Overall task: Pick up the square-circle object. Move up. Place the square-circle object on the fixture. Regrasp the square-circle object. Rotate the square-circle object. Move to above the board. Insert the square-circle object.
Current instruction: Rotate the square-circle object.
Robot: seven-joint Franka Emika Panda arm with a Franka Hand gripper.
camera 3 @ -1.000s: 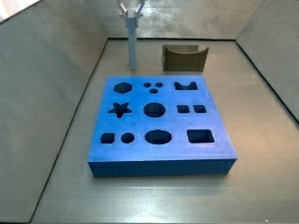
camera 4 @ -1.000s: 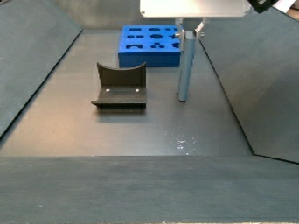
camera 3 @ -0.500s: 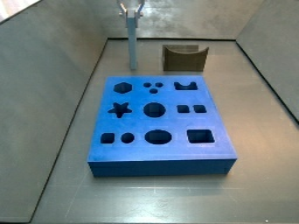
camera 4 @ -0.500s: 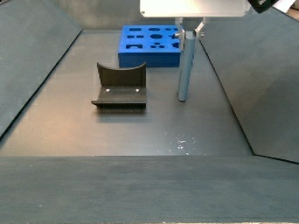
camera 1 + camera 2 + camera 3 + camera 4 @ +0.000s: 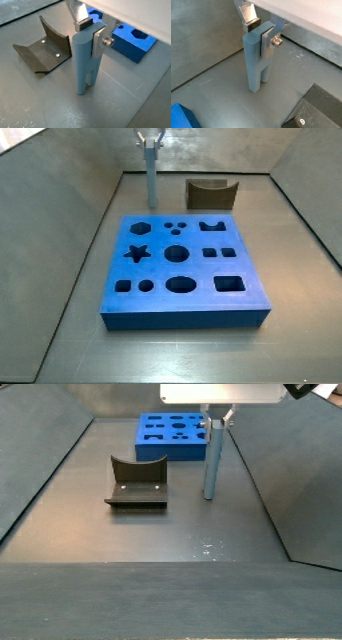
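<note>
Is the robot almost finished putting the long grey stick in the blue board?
Not yet. Done: the hand has gripped the top of the square-circle object, which stands upright with its bottom end at the floor. In hand: holding it still. Left: resting it on the fixture, regrasping, turning, then pushing it into the board, whose holes are all empty.

My dark grey floor (image 5: 160, 534) carries the blue board (image 5: 181, 263) and the fixture (image 5: 135, 482), well apart. My gripper (image 5: 89, 28) holds the square-circle object (image 5: 210, 459) upright, its lower end at the floor.

No readable txt, labels or nos. anywhere, incl. on the board (image 5: 181, 268).
</note>
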